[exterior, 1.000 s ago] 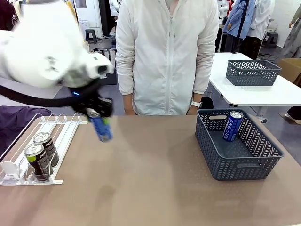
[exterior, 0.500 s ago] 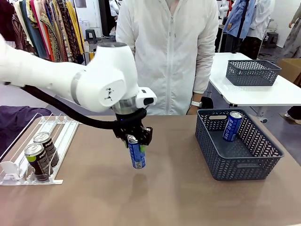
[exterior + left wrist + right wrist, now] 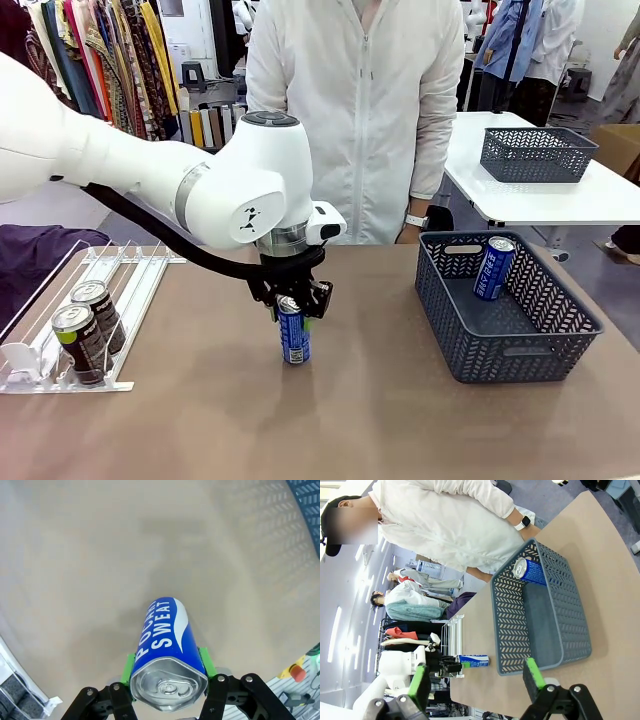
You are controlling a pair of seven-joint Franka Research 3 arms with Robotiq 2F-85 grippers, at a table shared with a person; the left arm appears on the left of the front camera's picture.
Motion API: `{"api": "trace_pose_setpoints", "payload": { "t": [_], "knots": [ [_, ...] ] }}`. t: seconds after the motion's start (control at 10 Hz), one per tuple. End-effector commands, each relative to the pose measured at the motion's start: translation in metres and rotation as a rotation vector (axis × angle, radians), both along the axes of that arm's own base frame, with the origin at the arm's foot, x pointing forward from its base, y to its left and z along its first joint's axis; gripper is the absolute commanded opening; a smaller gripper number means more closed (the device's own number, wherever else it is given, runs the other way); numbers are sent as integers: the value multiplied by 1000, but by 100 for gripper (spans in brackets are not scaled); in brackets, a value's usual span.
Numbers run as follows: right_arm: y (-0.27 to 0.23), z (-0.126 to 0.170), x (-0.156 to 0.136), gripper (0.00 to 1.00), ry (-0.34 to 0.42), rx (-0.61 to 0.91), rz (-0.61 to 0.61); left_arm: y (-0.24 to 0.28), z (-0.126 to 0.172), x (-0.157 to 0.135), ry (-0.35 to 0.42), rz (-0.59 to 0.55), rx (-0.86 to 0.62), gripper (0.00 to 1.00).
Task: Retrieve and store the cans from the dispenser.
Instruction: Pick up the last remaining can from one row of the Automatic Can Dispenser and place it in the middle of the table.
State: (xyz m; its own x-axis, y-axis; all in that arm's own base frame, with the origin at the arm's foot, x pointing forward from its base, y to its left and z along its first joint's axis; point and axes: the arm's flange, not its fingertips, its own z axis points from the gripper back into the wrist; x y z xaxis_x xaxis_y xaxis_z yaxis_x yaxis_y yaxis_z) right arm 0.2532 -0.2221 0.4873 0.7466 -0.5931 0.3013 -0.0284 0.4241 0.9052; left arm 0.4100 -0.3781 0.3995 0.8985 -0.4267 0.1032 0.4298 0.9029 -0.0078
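Table (image 3: 400, 430): brown, lower frame.
Basket (image 3: 450, 320): right; leaning blue can (image 3: 494, 267) inside.
Dispenser (image 3: 140, 290): lower left; two black cans (image 3: 80, 340).
Left gripper (image 3: 292, 300): centre, clenched on upright blue can (image 3: 293, 340).
Right gripper (image 3: 475, 672): fingers spread, empty.

Slim blue metal can (image 3: 294, 338): white print, silver top. Two black cans (image 3: 82, 345): green marks. Long plastic rack (image 3: 150, 272): white and clear. Lattice plastic basket (image 3: 505, 355): dark grey-blue, herringbone openwork. Tabletop (image 3: 380, 420): plain tan.
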Motion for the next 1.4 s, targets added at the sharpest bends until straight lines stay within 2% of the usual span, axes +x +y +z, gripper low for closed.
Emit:
{"api": "trace_pose_setpoints", "payload": {
  "t": [0.0, 0.1, 0.2, 0.3, 0.5, 0.6, 0.8, 1.0, 1.1, 1.2, 1.3],
  "knots": [
    [0, 1, 3, 100, -36, 11, -3, -6, 3, 2, -14, 20, 22, 0],
    [0, 1, 3, 100, -36, 11, -3, -6, 3, 4, -14, 20, 23, 0],
    [0, 1, 3, 100, -36, 11, -3, -5, 4, 4, -16, 23, 21, 57],
    [0, 1, 3, 100, -36, 11, -3, -5, 4, 4, -19, 22, 20, 100],
    [0, 1, 3, 100, -36, 11, -3, -2, 7, 4, -31, 28, 13, 100],
    [0, 1, 3, 100, -36, 11, -3, 1, 16, 1, -61, 35, -3, 100],
    [0, 1, 3, 100, -36, 11, -3, 29, 71, -16, -123, 56, -83, 100],
    [0, 1, 3, 100, -36, 11, -3, 79, 133, -36, -128, 41, -178, 100],
    [0, 1, 3, 100, -36, 11, -3, 114, 159, -41, -99, 23, -275, 100],
    [0, 1, 3, 100, -36, 11, -3, 153, 177, -42, -90, 44, -357, 100],
    [0, 1, 3, 100, -36, 11, -3, 200, 191, -43, -47, 41, -456, 100]
  ]
}}
